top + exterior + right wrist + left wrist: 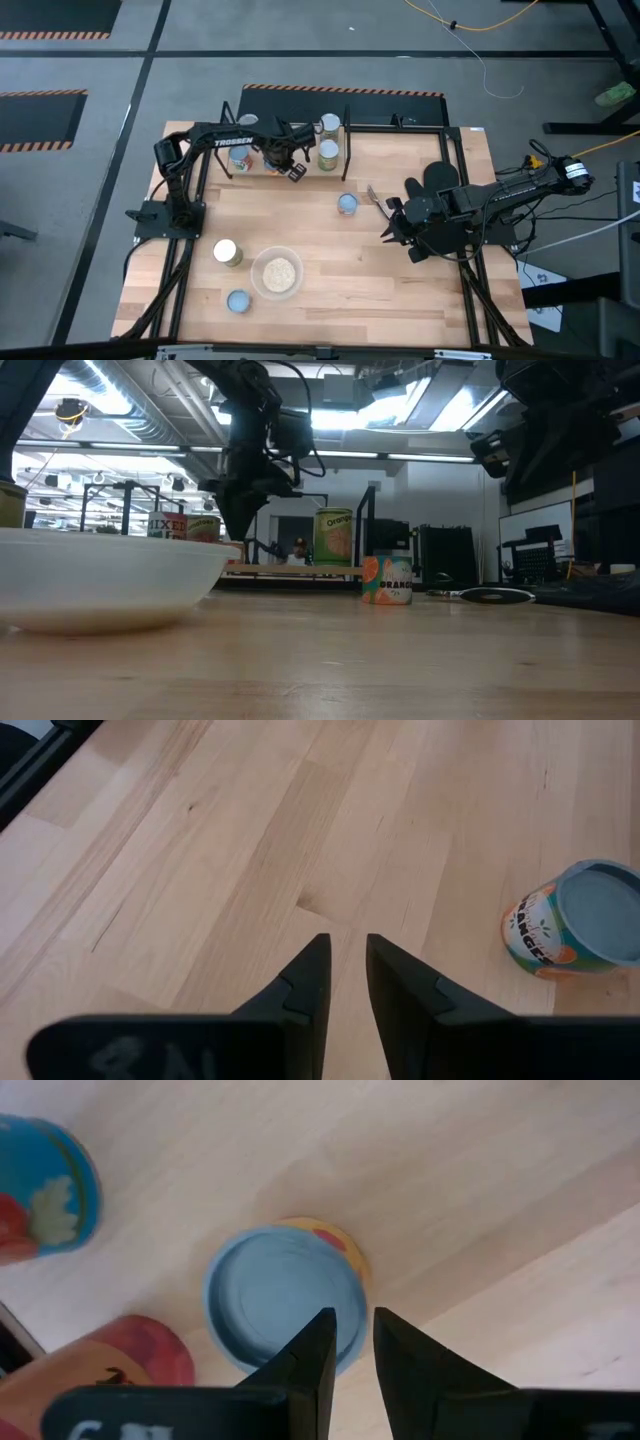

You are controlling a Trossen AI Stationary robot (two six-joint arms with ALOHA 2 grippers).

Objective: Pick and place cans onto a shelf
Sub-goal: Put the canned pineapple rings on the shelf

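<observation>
My left gripper [285,160] [237,532] is partly open and points down over the shelf [310,150] at the table's far edge. In the left wrist view its fingertips [352,1335] stand over the rim of a can with a pale blue top and yellow label [280,1295], which stands upright on the shelf board [450,1170]. Other cans stand on the shelf [328,155] [330,125] [240,160]. One orange-labelled can [347,204] [575,920] stands on the tabletop. My right gripper [385,218] [347,960] is partly open and empty, above the table to that can's right. My left gripper comes from above, its partly open fingers [310,1355] over the near rim of the can's pale blue top [335,1345]. I cannot tell whether they touch it. The can stands upright on the shelf board.
A clear bowl of pale grain [277,272] [100,580] stands near the front, with one can [228,252] to its left and another [238,300] by the front edge. A blue can [40,1190] and a red one [130,1370] stand close to the left gripper.
</observation>
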